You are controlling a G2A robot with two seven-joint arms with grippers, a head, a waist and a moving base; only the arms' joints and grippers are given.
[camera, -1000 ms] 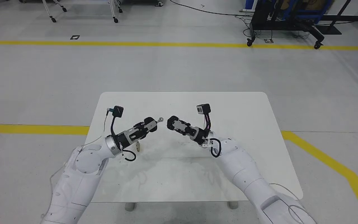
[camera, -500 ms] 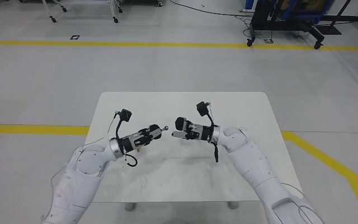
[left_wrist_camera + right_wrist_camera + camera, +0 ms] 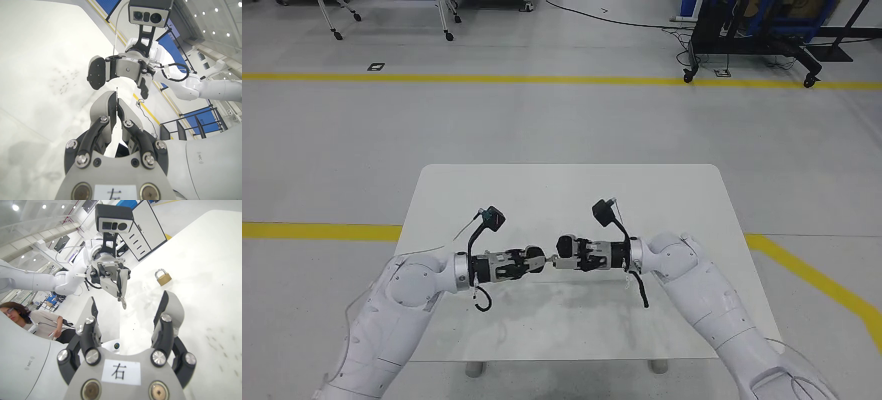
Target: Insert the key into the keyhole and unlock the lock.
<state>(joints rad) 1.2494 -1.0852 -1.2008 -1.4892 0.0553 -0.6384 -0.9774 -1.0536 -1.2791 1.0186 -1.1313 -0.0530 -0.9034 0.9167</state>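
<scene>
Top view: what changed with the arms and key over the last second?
Both arms drew back toward the robot's edge of the table and turned inward, bringing the left gripper and right gripper almost tip to tip. The left kept its grip on the key; the right is open and empty.

lock point(image 3: 163, 277) on table point(image 3: 208, 247) near left end effector point(image 3: 116, 100), whose key point(image 3: 123, 303) faces right end effector point(image 3: 129, 298).

White table point(image 3: 682, 190), yellow floor lines point(image 3: 542, 78), black wheeled cart point(image 3: 762, 48), drawer cabinet point(image 3: 147, 228).
</scene>
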